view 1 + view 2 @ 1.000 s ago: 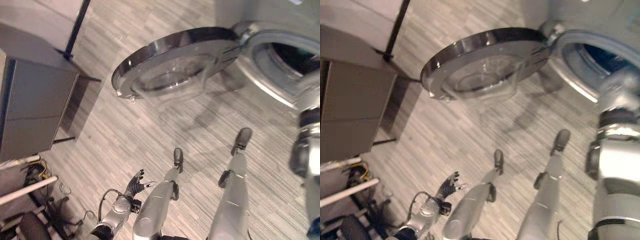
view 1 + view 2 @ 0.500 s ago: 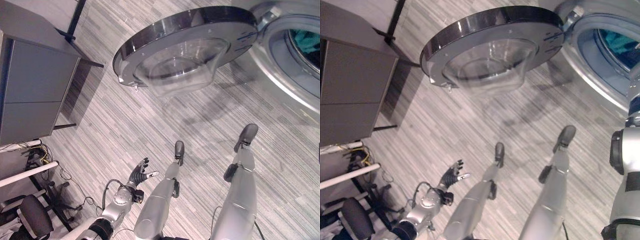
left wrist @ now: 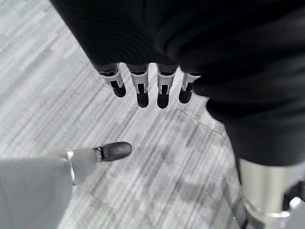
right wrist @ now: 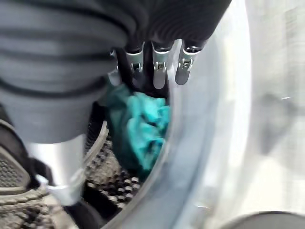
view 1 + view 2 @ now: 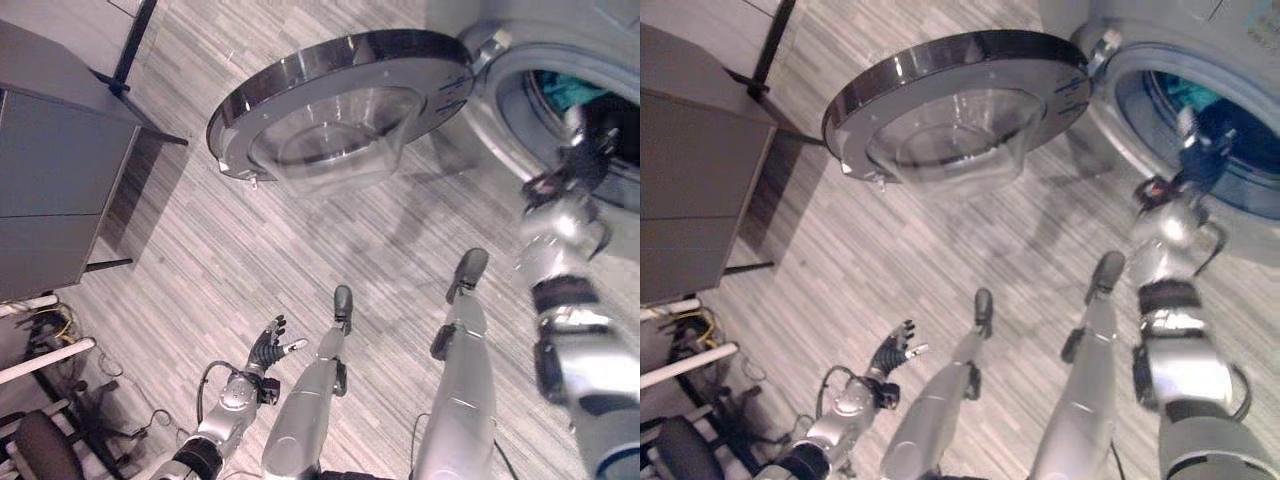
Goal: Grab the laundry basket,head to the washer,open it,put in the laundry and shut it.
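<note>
A: Washer (image 5: 560,90) is standing with its door (image 5: 340,110) swung fully out to the robot's left, glass bowl facing down over the plank floor (image 5: 250,260). Porthole is gaping.

B: And the laundry?

A: A teal cloth (image 4: 140,129) is lying inside the drum (image 4: 107,186), bunched up near the mouth rim. In the eye views a bit of teal is showing at the top of the opening. No basket is showing in these frames.

B: Right hand (image 5: 1200,155)?

A: Hovering at the mouth of the drum, fingers (image 4: 159,64) pointing straight in, relaxed, gripping nothing. The cloth is sitting just past the fingertips, apart from them as far as I can judge.

B: Left hand (image 5: 268,350)?

A: Hanging low at the robot's left side, fingers spread and loose, holding nothing, over bare floor.

B: So loading is looking done; shutting is what's remaining. Risks?

A: Judging only: the cloth is riding close to the rim, so it may be getting pinched in the seal when the door is closing. Also the door is sitting well away from the right hand; reaching across could be clipping the rim or pushing the door at a poor angle so the latch is not catching.
</note>
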You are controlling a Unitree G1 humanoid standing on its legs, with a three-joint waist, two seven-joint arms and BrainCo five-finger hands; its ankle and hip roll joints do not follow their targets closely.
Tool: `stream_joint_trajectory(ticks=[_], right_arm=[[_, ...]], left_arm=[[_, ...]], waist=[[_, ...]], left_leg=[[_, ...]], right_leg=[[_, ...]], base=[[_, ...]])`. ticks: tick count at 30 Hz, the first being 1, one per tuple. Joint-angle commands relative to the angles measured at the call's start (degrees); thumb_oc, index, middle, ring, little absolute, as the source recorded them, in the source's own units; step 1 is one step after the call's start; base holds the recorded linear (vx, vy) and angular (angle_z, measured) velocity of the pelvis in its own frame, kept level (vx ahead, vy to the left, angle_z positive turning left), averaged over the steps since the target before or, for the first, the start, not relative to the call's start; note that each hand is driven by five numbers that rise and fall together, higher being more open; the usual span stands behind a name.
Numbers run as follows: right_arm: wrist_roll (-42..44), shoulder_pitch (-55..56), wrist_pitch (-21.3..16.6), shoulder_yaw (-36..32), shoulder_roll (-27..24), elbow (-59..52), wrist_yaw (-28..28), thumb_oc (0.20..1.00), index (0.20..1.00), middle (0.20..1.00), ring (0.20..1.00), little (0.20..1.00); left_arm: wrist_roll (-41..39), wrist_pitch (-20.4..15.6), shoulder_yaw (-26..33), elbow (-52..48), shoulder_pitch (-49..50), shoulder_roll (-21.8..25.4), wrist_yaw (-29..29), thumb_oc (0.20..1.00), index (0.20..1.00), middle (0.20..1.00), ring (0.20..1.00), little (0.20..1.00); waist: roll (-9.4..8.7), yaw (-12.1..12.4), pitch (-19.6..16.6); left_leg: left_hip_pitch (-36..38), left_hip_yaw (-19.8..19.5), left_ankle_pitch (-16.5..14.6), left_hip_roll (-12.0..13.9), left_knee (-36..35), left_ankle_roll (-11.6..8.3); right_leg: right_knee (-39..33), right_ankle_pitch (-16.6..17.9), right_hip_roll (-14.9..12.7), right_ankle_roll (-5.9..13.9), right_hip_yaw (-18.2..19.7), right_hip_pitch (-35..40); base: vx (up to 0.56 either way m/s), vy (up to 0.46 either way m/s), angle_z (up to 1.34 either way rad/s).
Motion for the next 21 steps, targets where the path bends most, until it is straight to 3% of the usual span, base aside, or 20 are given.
stream_joint_trajectory(ticks=[1,3,4,7,8,11,14,15,18,19,21], right_arm=[[-7.2,3.8,-2.4,0.7,0.2,-4.7,0.7,1.0,1.0,1.0,1.0,1.0],[-8.8,6.4,-1.8,1.5,1.6,-5.9,1.2,1.0,1.0,1.0,1.0,1.0],[-12.0,13.5,-0.3,3.8,5.5,-7.9,3.2,1.0,1.0,1.0,1.0,1.0],[-14.2,19.0,1.2,5.9,7.8,-9.1,4.7,1.0,1.0,1.0,1.0,1.0],[-14.8,24.5,2.7,7.2,9.8,-8.6,6.6,1.0,1.0,1.0,1.0,1.0],[-15.6,28.4,4.2,8.0,11.1,-7.1,8.1,1.0,1.0,1.0,1.0,1.0],[-19.3,33.9,6.6,8.7,11.7,-4.0,9.8,1.0,1.0,1.0,1.0,1.0],[-20.2,37.2,7.8,7.5,11.9,-1.8,10.9,1.0,1.0,1.0,1.0,1.0],[-21.7,40.6,8.9,6.5,11.8,-0.9,11.8,1.0,1.0,1.0,1.0,1.0],[-22.0,41.7,9.4,5.9,12.0,-0.3,11.9,1.0,1.0,1.0,1.0,1.0],[-22.2,44.0,10.2,4.2,12.3,1.0,13.2,1.0,1.0,1.0,1.0,1.0]], left_arm=[[1.5,-0.7,1.2,2.8,3.1,1.4,0.8,1.0,1.0,1.0,1.0,1.0],[1.7,-0.6,1.7,3.3,3.4,1.3,0.7,1.0,1.0,1.0,1.0,1.0],[2.0,-0.3,2.9,4.4,3.9,1.2,0.5,1.0,1.0,1.0,1.0,1.0],[2.3,0.0,3.9,5.2,4.7,1.3,0.1,1.0,1.0,1.0,1.0,1.0],[2.6,0.2,4.6,6.0,5.3,1.3,-0.4,1.0,1.0,1.0,1.0,1.0],[3.0,0.4,5.4,6.4,5.9,1.6,-0.7,1.0,1.0,1.0,1.0,1.0],[4.4,0.5,6.8,8.8,6.2,1.2,-0.8,1.0,1.0,1.0,1.0,1.0],[5.4,0.5,7.8,10.1,6.5,1.1,-0.6,1.0,1.0,1.0,1.0,1.0],[6.7,0.6,8.5,11.1,6.8,0.9,-0.7,1.0,1.0,1.0,1.0,1.0],[7.4,0.7,8.9,11.7,6.8,0.8,-0.6,1.0,1.0,1.0,1.0,1.0],[9.7,1.0,9.7,13.4,7.3,0.6,-0.4,1.0,1.0,1.0,1.0,1.0]], waist=[[0.4,-0.6,2.1],[-0.3,-1.0,2.3],[-2.54,-2.0,2.3],[-4.4,-2.7,2.3],[-6.21,-3.4,2.0],[-7.85,-3.9,1.8],[-9.89,-4.5,0.6],[-10.96,-4.9,-1.0],[-11.48,-5.3,-2.7],[-12.37,-5.7,-3.6],[-12.33,-6.2,-6.8]], left_leg=[[-1.2,-0.9,-7.9,2.7,8.2,0.29],[-1.2,-0.7,-8.7,2.7,9.5,0.42],[-1.2,-0.2,-11.1,2.7,13.2,0.7],[-0.4,0.4,-13.1,2.7,15.9,1.06],[1.3,1.0,-15.1,2.8,18.2,1.54],[2.8,1.7,-17.3,2.7,21.0,2.38],[5.5,3.4,-20.7,2.6,25.2,3.6],[7.5,4.5,-22.8,2.0,27.2,4.81],[9.6,5.2,-24.3,1.0,28.2,6.18],[9.4,5.7,-23.3,-0.4,28.6,6.95],[11.9,5.8,-23.1,-2.0,26.6,8.36]], right_leg=[[3.8,-9.6,1.1,3.11,2.8,3.4],[3.4,-9.3,1.2,3.08,2.8,4.2],[1.5,-8.1,1.5,3.2,2.9,6.8],[-0.4,-7.1,2.1,3.34,3.1,9.6],[-1.9,-6.2,2.2,3.62,3.4,12.7],[-3.5,-5.2,2.3,3.88,3.8,15.6],[-6.3,-3.3,1.7,4.79,4.7,20.3],[-8.0,-2.3,1.3,5.43,5.4,22.8],[-8.9,-1.7,0.6,6.08,6.3,25.1],[-9.5,-0.6,-0.5,5.85,6.7,25.3],[-9.9,-0.1,-0.8,6.11,7.8,26.3]], base=[[0.0,0.038,-0.08],[0.0,0.062,-0.07],[0.0,0.097,-0.12],[0.01,0.092,-0.23],[0.01,0.113,-0.33],[0.02,0.142,-0.3],[0.03,0.258,-0.3],[0.04,0.264,-0.39],[0.01,0.238,-0.31],[-0.05,0.307,-0.26],[0.04,0.272,-0.25]])
